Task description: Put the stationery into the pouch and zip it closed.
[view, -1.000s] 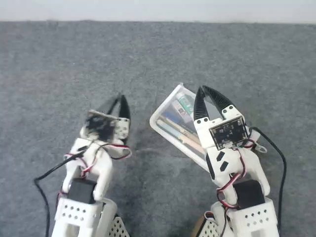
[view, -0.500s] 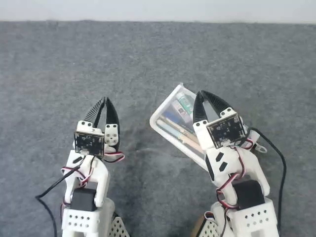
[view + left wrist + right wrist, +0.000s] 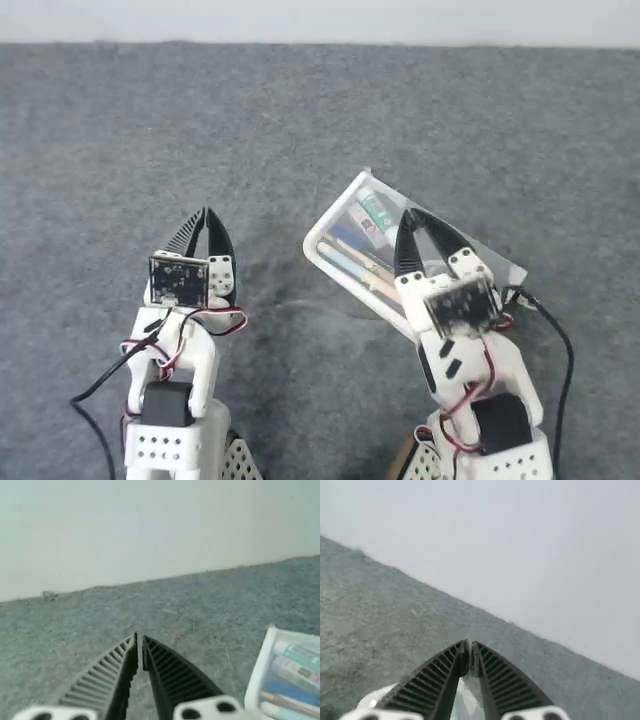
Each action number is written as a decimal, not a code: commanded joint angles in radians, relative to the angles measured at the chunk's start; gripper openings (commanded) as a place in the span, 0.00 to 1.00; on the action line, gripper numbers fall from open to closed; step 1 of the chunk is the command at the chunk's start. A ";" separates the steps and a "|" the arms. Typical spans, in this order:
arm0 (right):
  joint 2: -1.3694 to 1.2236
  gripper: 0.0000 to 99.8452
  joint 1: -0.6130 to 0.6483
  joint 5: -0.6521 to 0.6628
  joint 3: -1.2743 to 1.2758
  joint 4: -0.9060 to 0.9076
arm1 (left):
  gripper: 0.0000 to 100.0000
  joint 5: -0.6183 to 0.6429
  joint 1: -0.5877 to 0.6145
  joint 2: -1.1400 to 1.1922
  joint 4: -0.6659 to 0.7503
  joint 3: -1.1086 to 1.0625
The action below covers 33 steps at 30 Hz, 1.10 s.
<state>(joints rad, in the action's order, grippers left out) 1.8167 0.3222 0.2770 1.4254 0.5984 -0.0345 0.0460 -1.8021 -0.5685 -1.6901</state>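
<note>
1. Two end effectors hang over a grey, carpet-like counter point(image 3: 300, 110); a pale wall point(image 3: 320, 20) borders its far edge.
2. The left end effector point(image 3: 205, 214) has its fingers together and is empty, left of the pouch point(image 3: 330, 207).
3. The right end effector point(image 3: 408, 214) has its fingers together above the clear pouch, which lies right of centre with the stationery point(image 3: 365, 245) inside.

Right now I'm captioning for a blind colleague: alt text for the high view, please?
A clear pouch holding stationery lies on grey carpet, with the right gripper shut over it. The left gripper, also shut, hangs over bare carpet beside the pouch.
</note>
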 commanded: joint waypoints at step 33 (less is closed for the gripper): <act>0.001 0.01 -0.082 -0.285 0.259 0.355 | 0.01 -0.009 0.003 -0.021 -0.198 0.005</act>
<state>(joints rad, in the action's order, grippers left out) 1.7967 0.2532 0.0084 1.6632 0.8991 -0.0345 0.0460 -1.8021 -0.7173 -1.6901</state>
